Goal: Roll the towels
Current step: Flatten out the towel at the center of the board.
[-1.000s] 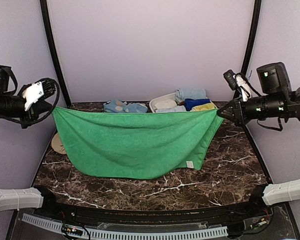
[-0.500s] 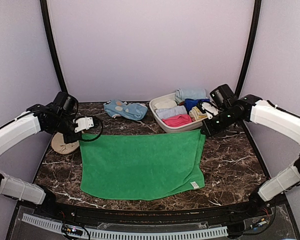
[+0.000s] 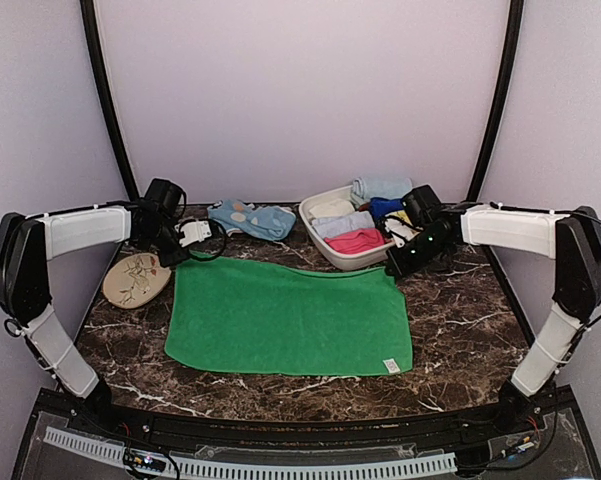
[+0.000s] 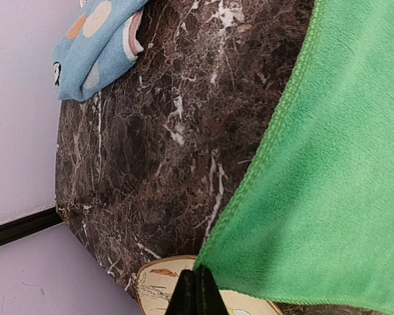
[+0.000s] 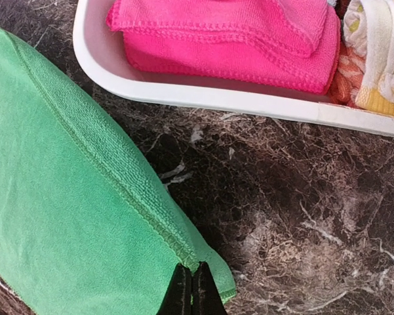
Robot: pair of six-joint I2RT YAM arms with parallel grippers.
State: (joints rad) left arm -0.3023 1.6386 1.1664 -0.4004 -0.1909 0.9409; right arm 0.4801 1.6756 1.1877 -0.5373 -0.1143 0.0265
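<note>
Two wrist views alone show left fingers (image 4: pixel 185 298) and right fingers (image 5: pixel 178 295) clamped on green towel (image 3: pixel 290 315) corners.

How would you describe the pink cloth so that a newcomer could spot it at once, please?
On the marble table, beyond the far right corner of the green towel, sits a white tub of folded cloths. The pink cloth lies at the tub's near side, the only pink item, in front of a pale blue cloth.

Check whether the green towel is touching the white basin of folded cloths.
Apart. The right wrist view shows a strip of bare marble tabletop between the green towel and the white basin.
</note>
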